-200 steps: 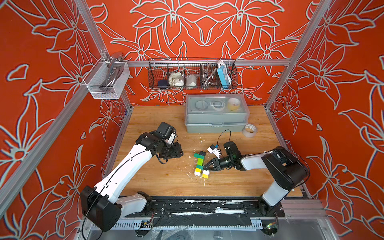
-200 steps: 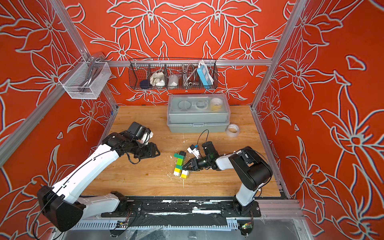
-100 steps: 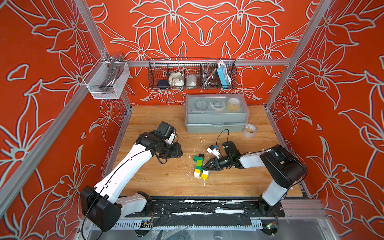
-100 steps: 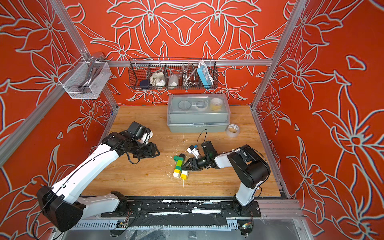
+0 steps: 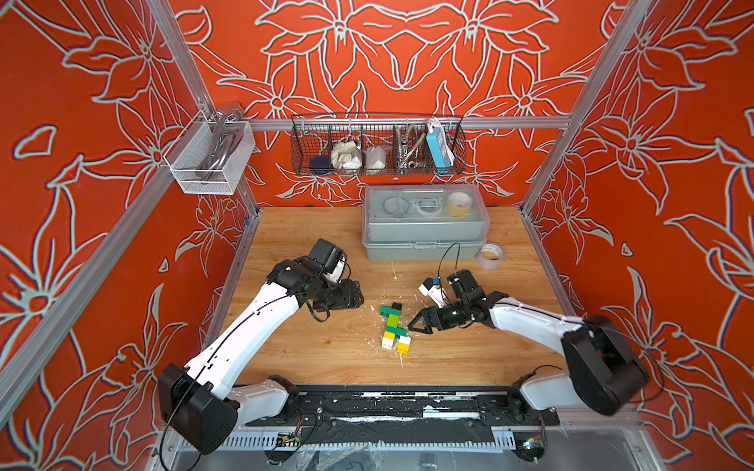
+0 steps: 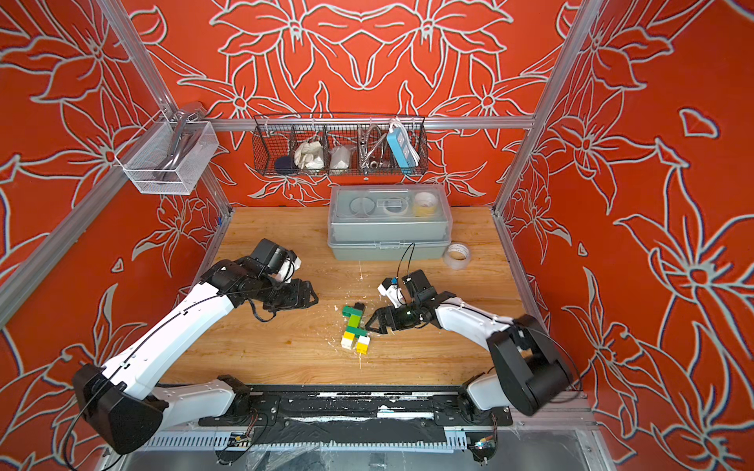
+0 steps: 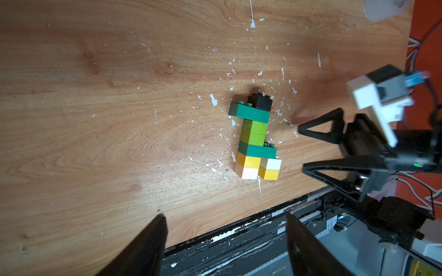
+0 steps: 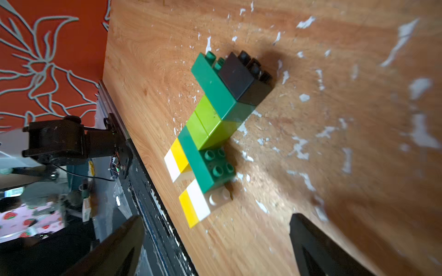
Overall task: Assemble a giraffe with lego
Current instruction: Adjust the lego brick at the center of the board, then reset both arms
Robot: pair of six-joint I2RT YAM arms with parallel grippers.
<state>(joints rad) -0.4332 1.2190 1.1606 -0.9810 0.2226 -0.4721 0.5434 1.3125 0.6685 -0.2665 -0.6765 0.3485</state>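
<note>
Since no brick lies loose, assembly seems complete: giraffe (image 7: 254, 138) lies flat between left gripper (image 7: 223, 215) and right gripper (image 7: 301, 148), jaws spread, empty; next, withdraw without nudging.

The giraffe (image 7: 254, 138) is laid flat on the counter (image 7: 119, 119), and the right claw (image 7: 301, 148) is held open just beside it.

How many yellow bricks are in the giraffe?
2. One yellow brick sits against the dark green body; the other is a foot, beyond a white brick. None looks hidden.
</note>
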